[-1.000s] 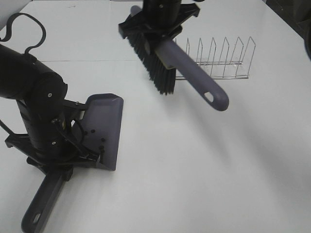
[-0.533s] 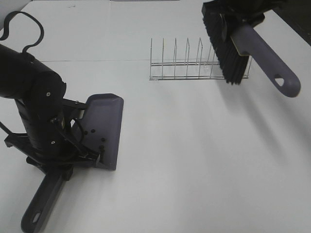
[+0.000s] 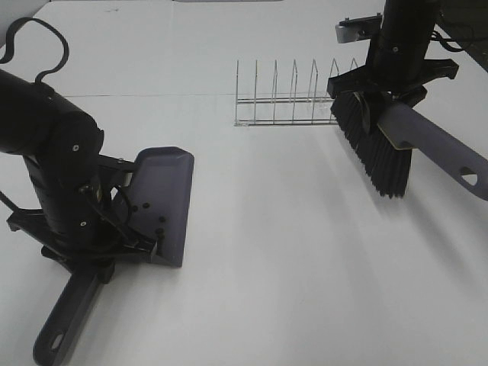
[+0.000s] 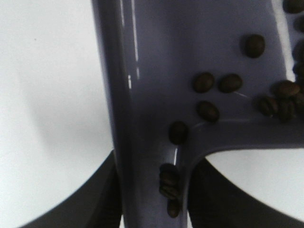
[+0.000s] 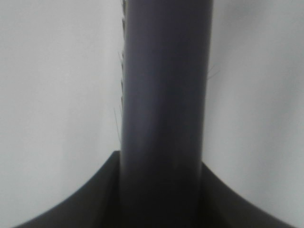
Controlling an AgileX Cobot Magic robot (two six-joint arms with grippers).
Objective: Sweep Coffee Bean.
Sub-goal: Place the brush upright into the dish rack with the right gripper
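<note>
Looks close to finished, judging from how things lie. Grips the dustpan (image 3: 164, 198) by its handle with the left gripper (image 4: 154, 204), jaws closed tight on it, with the pan resting on the table (image 3: 290, 267) just ahead of the fingers. Shows the coffee beans (image 4: 206, 83) in the left wrist view: about a dozen or more inside the pan, scattered over its floor just beyond the fingertips, with a few lodged in the handle's channel right between the jaws. Finds no loose bean on the white surface around either gripper in the high view, though too coarse a view to rule out something that small.

Clamps the brush (image 3: 377, 149) with the right gripper (image 3: 385, 84), jaws closed on the handle, bristles hanging below the hand and apparently clear of the table, well apart from the pan, with a wire rack (image 3: 293, 99) just beside the hand.

Leaves, at a guess, only setting the brush down and parking or emptying the pan without spilling.

No brand, label or readable writing anywhere on brush, pan, rack or arms.
</note>
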